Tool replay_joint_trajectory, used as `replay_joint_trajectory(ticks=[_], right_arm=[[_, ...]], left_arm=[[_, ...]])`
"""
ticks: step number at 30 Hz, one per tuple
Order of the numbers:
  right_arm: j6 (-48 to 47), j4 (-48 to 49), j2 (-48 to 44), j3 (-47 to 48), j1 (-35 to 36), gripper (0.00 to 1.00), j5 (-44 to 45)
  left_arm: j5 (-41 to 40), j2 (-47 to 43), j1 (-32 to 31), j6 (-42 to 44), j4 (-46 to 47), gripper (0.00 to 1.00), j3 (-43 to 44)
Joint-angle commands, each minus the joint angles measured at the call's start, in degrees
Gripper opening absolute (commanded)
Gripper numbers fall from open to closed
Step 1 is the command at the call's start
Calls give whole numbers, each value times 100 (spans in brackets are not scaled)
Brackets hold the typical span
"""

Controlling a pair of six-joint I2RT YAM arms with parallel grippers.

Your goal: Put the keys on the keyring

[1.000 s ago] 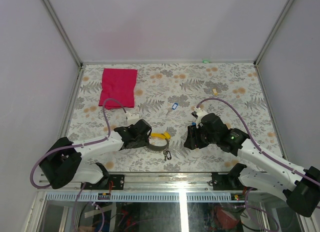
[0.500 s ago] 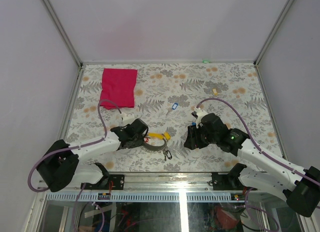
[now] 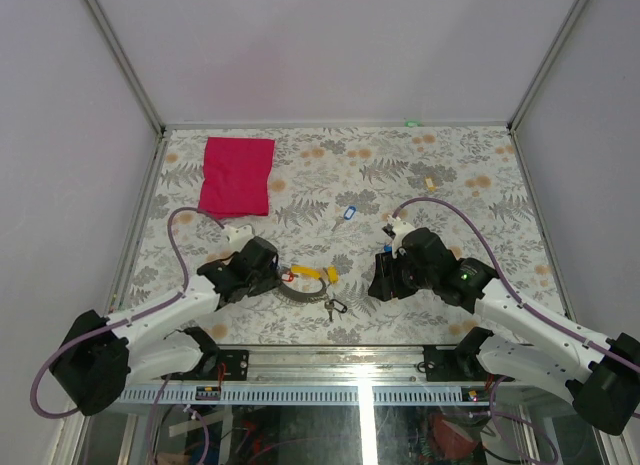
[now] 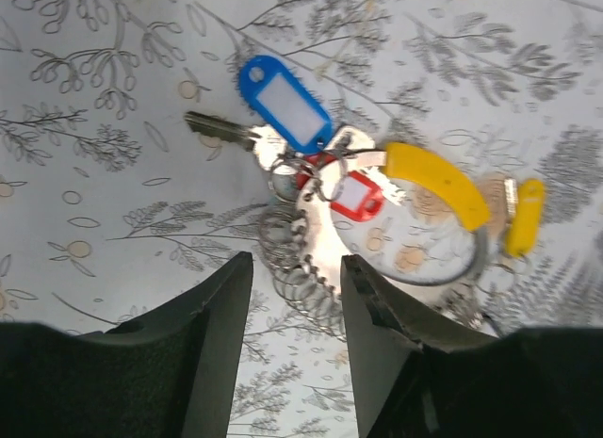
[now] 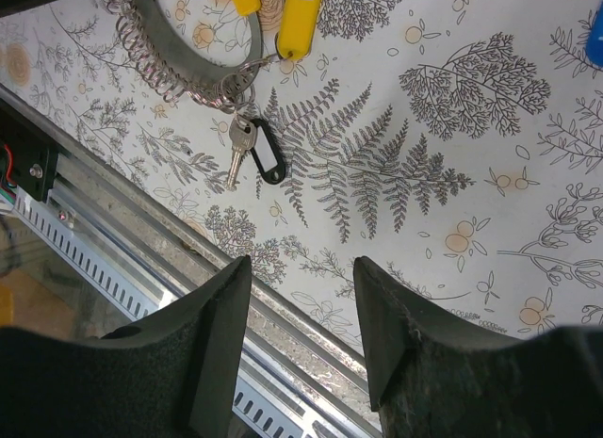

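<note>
Top camera looks down from behind; both wrist cameras, close above the table [image 3: 400,175], share the keyring [image 4: 300,280].

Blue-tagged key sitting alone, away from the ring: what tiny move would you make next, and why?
Probably swing the right gripper toward the blue-tagged key. That key lies by itself, clearly apart from the keyring, and the right gripper is open with nothing between its fingers.

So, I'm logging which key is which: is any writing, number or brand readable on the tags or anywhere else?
None can be read.
The blue tag: white insert, blank.
The red tag: insert too blurred to tell.
The yellow tags and the black tag: no lettering visible.
</note>
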Motion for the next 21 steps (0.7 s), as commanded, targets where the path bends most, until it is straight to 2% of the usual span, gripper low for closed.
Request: replay_joint_trajectory(ticks=[1,12,21], right_arm=[[-89,137,-113,-5,-12,54,-77],[-141,111,-118,-6,-11,54,-68],[-154,113,-122,-6,-11,54,-68]], left_arm=[[192,-515,22,-189,541,46,-171],[241,-1280,24,-1609,890,47,-979],[81,-1228,77,-1678,1076,46,-1111]])
